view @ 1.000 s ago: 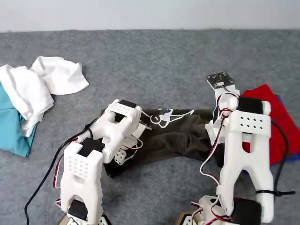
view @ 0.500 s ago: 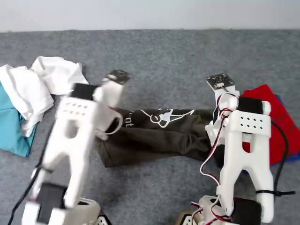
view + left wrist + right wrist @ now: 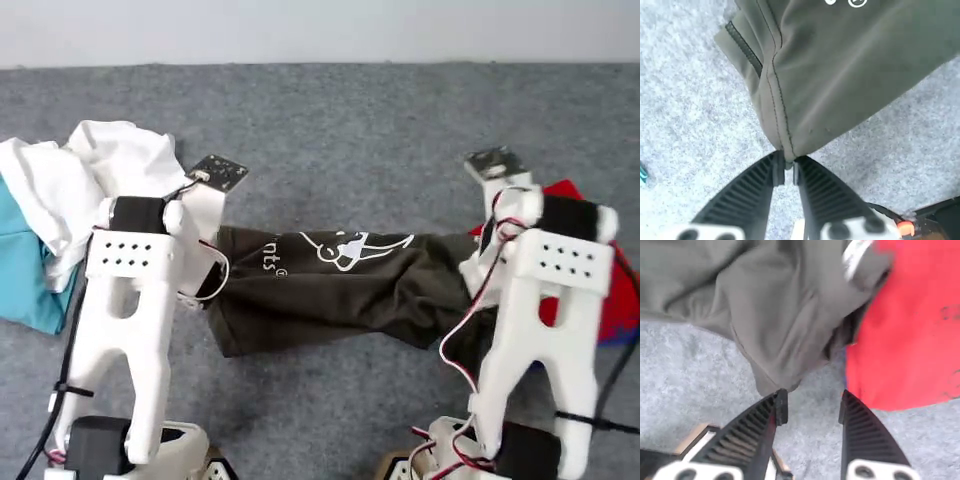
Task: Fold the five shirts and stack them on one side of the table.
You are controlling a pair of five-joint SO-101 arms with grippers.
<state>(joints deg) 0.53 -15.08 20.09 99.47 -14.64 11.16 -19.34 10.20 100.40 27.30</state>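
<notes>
High view, dark shirt (image 3: 340,295), white print (image 3: 348,247)

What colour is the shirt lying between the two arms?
Dark olive shirt with a white print; the high view shows it best.

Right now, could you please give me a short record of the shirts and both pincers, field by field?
dark shirt: spread across the middle of the table, print up
left pincer: shut on the dark shirt's hem corner
right pincer: open, at the dark shirt's other end
red shirt: right side, touching the dark shirt
white shirt: crumpled, far left
teal shirt: partly under the white shirt
</notes>
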